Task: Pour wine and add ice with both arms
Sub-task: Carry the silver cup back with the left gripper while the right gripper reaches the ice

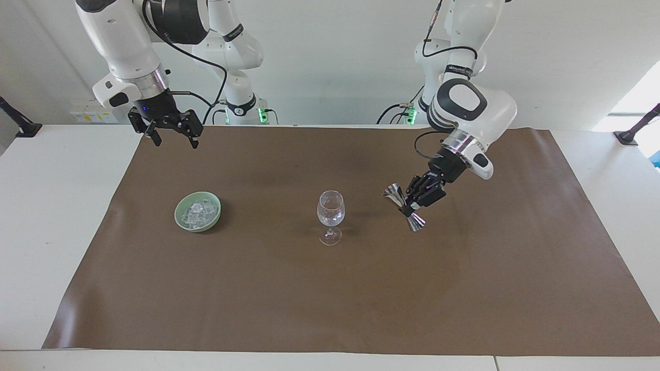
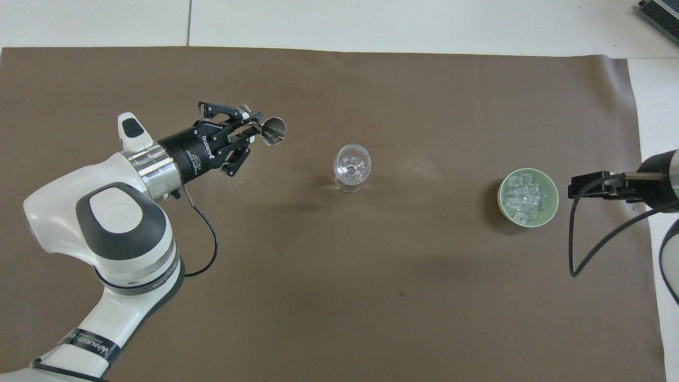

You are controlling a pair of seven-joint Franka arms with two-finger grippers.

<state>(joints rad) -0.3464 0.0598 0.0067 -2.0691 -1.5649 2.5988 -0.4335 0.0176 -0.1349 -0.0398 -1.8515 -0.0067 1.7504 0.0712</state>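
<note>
Holding the jigger (image 1: 404, 207) clamped in your left gripper (image 1: 415, 202) over the mat toward the left arm's end of the bench, set it down upright, probably emptied. Your right gripper (image 1: 172, 135) hangs open above the right arm's end of the mat; bring it squarely over the ice (image 1: 197, 212).

You face a white desk (image 1: 62, 216) covered across most of its top by a brown mat (image 1: 330, 299). A plain white wall (image 1: 330, 62) rises at the robots' end. Black clamp brackets (image 1: 637, 129) sit at both desk ends. Bright daylight enters at the left arm's end.
</note>
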